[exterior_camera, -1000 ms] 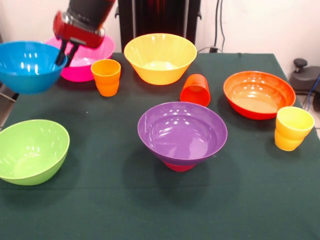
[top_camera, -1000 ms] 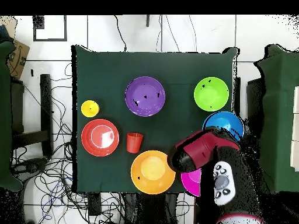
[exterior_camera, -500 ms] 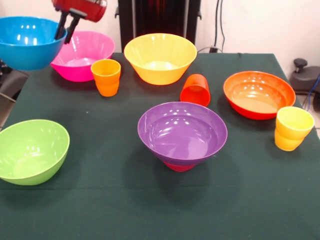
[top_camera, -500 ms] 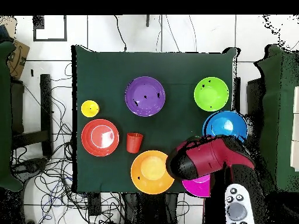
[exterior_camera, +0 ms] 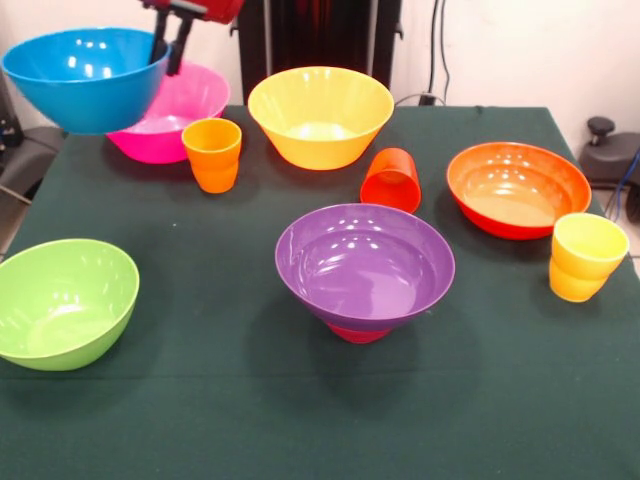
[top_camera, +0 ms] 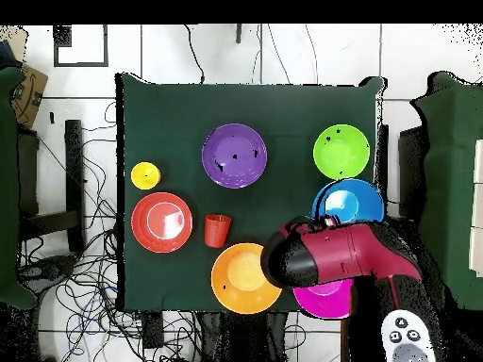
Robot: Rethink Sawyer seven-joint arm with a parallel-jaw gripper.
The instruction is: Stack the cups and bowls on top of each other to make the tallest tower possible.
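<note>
The red gripper [exterior_camera: 170, 48] pinches the rim of the blue bowl [exterior_camera: 85, 78] between its dark fingers [exterior_camera: 181, 50], one inside the wall and one outside, holding it clear of the green table [exterior_camera: 300, 420] and partly in front of the pink bowl [exterior_camera: 175, 105]. The purple bowl [exterior_camera: 365, 265] sits mid-table on a small red bowl [exterior_camera: 357, 332], forming the only stack, while the green bowl [exterior_camera: 62, 300], yellow bowl [exterior_camera: 320, 115] and orange-red bowl [exterior_camera: 518, 187] stand apart. The ribbed orange cup [exterior_camera: 212, 152] and yellow cup [exterior_camera: 584, 256] stand upright, and the plain red-orange cup [exterior_camera: 391, 180] lies tipped over beside the yellow bowl.
</note>
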